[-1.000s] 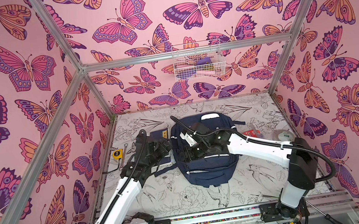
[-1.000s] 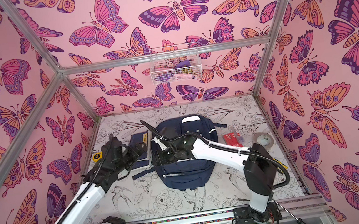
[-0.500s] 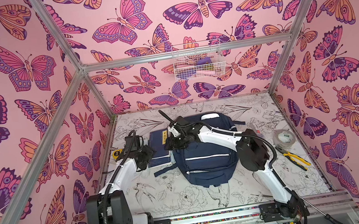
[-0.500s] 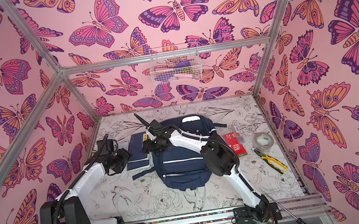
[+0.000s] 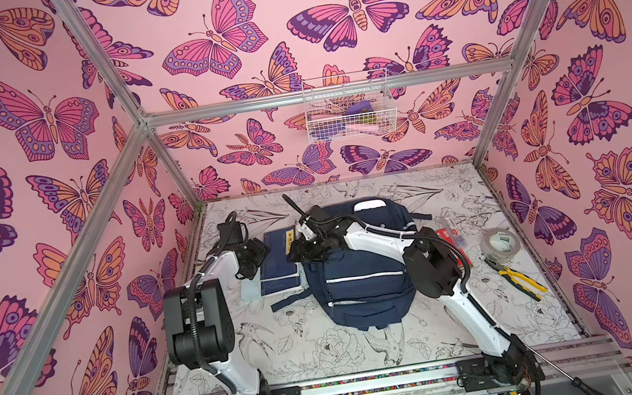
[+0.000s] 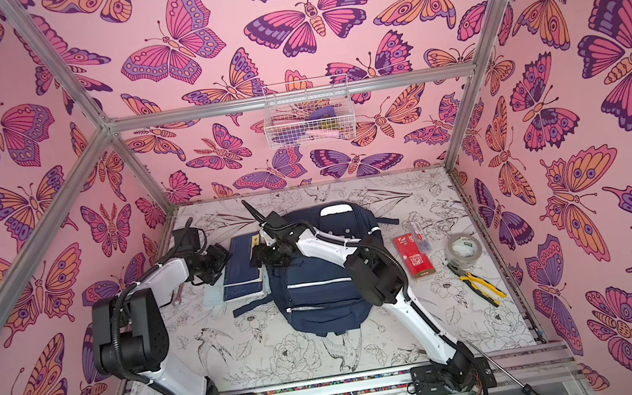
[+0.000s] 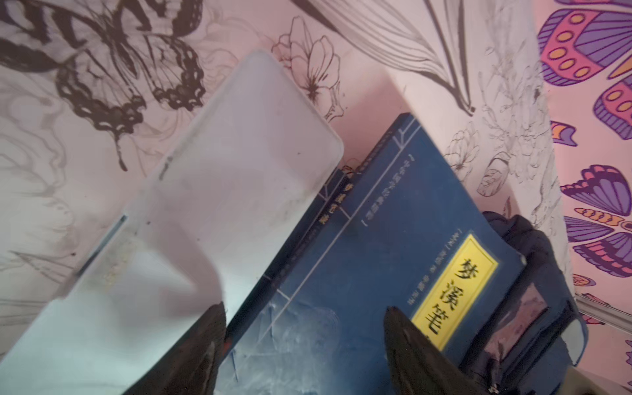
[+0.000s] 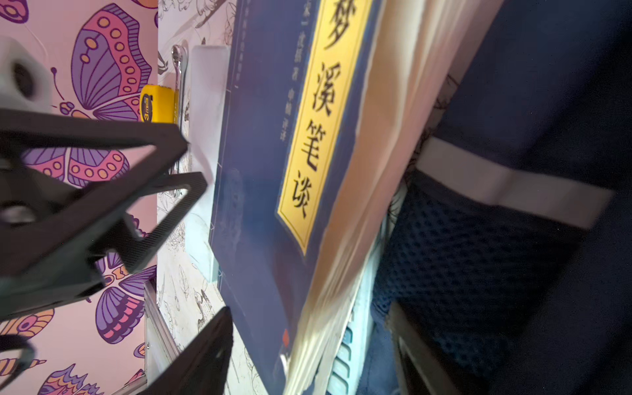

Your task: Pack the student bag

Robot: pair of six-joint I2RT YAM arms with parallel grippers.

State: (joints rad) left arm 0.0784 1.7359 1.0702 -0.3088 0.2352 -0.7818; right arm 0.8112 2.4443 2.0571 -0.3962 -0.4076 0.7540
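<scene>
Navy book (image 5: 280, 266) lies just left of the bag (image 5: 360, 289), mid-frame in both top views, long axis up-frame, flanked by my left hand (image 5: 260, 254) and right hand (image 5: 296, 251), both released, the right nearer the bag.

Both top views are bright and evenly lit, edges bowed. Wrist views are soft; the right gripper (image 8: 213, 246) smears

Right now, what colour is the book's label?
Yellow label with black characters; clearest in the left wrist view.
</scene>
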